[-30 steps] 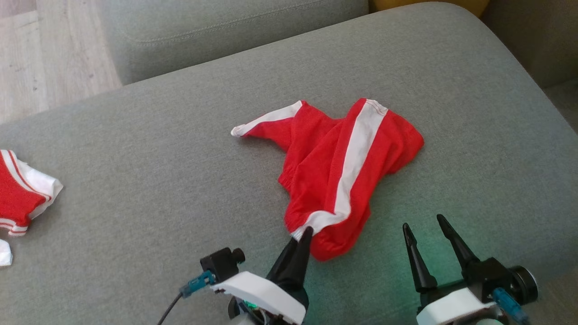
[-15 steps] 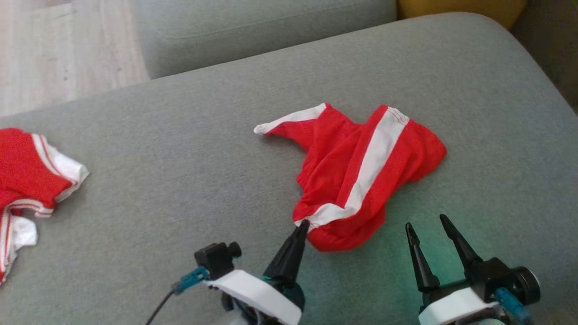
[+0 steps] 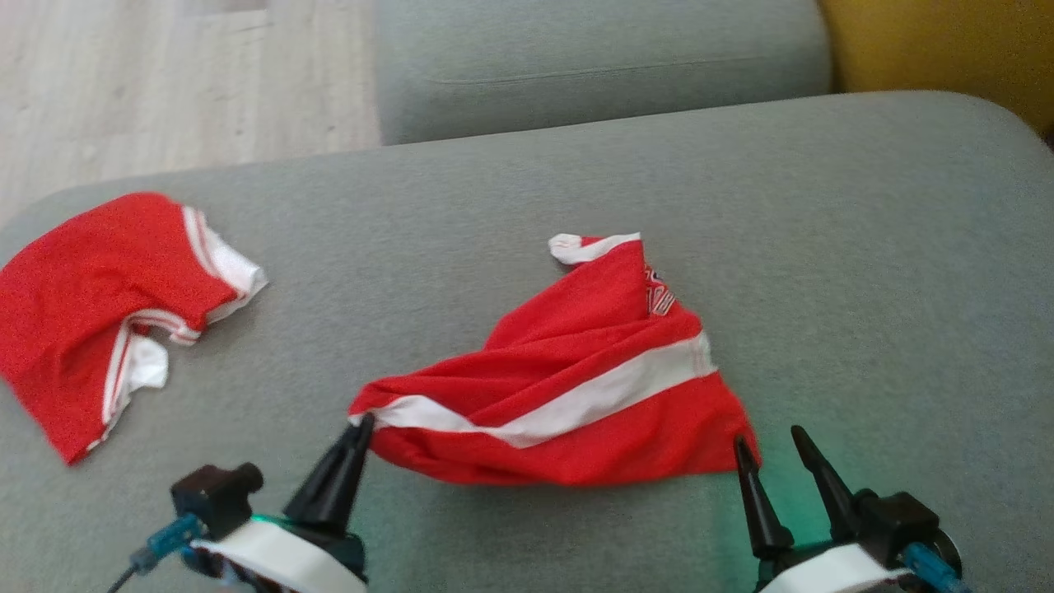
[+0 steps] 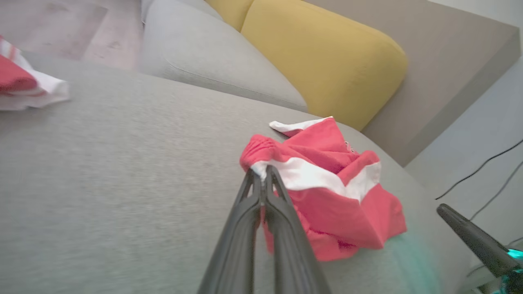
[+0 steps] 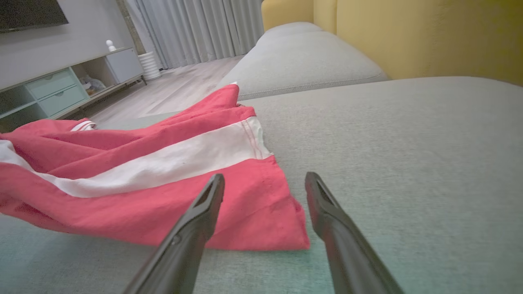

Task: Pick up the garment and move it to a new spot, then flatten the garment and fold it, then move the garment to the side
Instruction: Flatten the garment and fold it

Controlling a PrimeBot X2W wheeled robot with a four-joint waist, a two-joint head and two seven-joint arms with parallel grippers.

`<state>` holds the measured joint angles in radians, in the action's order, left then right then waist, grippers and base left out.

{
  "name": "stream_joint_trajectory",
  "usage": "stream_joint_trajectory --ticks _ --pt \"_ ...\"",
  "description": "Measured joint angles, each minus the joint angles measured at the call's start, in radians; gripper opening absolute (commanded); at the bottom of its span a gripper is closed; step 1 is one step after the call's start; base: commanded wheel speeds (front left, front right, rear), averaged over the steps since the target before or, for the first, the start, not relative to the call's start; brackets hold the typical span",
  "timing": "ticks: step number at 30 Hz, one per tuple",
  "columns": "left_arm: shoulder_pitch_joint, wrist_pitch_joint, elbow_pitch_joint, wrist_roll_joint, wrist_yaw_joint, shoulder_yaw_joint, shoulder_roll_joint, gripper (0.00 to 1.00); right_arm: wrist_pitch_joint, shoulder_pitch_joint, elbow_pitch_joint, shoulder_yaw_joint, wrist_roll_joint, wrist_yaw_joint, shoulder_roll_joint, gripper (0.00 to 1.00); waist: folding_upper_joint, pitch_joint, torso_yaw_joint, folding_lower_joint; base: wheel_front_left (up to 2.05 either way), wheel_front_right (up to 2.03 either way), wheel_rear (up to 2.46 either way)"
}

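Left gripper [image 3: 362,423] pinching garment [image 3: 576,387] corner; right gripper [image 3: 767,436] spread beside hem. 2nd red cloth [image 3: 99,305] well apart on cushion [image 3: 823,247].

Living room: sofa [image 3: 527,189], curtains [image 5: 196,28], cabinet [image 5: 61,90]

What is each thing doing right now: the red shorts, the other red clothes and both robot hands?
red shorts, wrinkled and unfolded on the sofa cushion, one corner pinched.
left gripper, shut on the red shorts' white-striped corner.
right gripper, open, tips beside the shorts' other corner, holding nothing.
other red garment, lying crumpled at the cushion's left end, untouched.
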<state>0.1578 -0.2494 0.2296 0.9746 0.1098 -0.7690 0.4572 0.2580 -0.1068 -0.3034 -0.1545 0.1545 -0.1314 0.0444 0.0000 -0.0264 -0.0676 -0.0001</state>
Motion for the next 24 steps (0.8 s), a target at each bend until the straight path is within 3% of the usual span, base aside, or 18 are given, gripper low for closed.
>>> stream_joint_trajectory --ticks 5,18,19,20,21,22,24 --pt "0.044 0.000 0.027 -0.101 -0.044 0.005 0.057 0.00 0.000 0.059 -0.059 -0.053 0.039 0.000 0.014 1.00 0.0000 -0.007 0.056 0.0000 0.00 0.00 0.00" --pt "0.147 0.000 0.059 -0.158 -0.033 0.028 0.022 0.00 0.000 0.289 -0.248 -0.276 0.137 0.000 0.090 1.00 0.0000 -0.063 0.151 0.0002 0.00 0.00 0.00" --pt "0.147 0.000 0.061 -0.158 -0.029 0.028 0.019 0.00 0.000 0.292 -0.249 -0.277 0.137 0.000 0.091 0.82 0.0000 -0.064 0.156 0.0002 0.00 0.00 0.00" --pt "0.147 0.000 0.065 -0.158 -0.028 0.028 0.016 0.00 0.000 0.294 -0.249 -0.276 0.137 0.000 0.091 0.52 0.0000 -0.064 0.161 0.0002 0.00 0.00 0.00" --pt "0.147 0.000 0.070 -0.158 -0.025 0.028 0.013 0.00 0.000 0.296 -0.251 -0.275 0.137 0.000 0.091 0.40 0.0000 -0.063 0.164 0.0002 0.00 0.00 0.00" --pt "0.147 0.000 0.075 -0.158 -0.021 0.028 0.011 0.00 0.000 0.298 -0.251 -0.275 0.138 0.000 0.091 0.03 0.0000 -0.061 0.166 0.0002 0.00 0.00 0.00" --pt "0.147 0.000 0.082 -0.158 -0.020 0.028 0.009 0.00 0.000 0.298 -0.252 -0.277 0.139 0.000 0.091 0.00 0.0000 -0.054 0.168 0.0001 0.00 0.00 0.00"
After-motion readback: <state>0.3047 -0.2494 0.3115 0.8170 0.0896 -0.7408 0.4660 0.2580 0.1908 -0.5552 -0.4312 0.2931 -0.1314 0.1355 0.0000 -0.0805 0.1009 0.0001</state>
